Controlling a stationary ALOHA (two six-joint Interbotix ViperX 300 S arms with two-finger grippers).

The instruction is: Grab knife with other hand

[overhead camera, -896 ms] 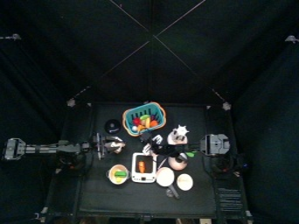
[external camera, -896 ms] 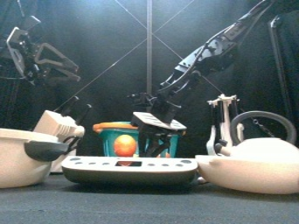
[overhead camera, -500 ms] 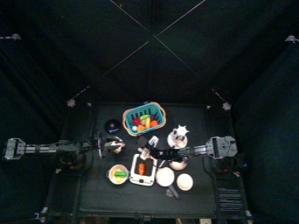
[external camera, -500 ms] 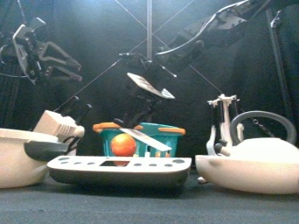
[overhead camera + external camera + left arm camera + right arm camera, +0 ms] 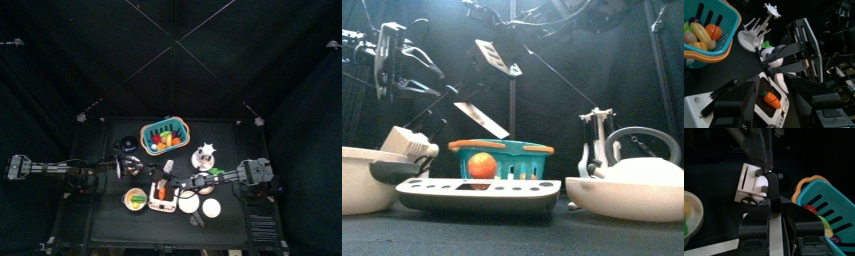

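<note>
Here the right gripper point(image 5: 492, 52) holds the knife point(image 5: 481, 118) raised in front of the teal basket point(image 5: 501, 160), blade slanting down, while the left gripper point(image 5: 769, 102) stands wide open nearby and should close squarely on the free part.

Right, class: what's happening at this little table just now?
The right pincer holds the knife up in the air, its pale blade slanting in front of the teal basket of toy fruit. The left pincer is open and empty, facing the right arm over the table. The knife has not yet passed to the other arm.
</note>
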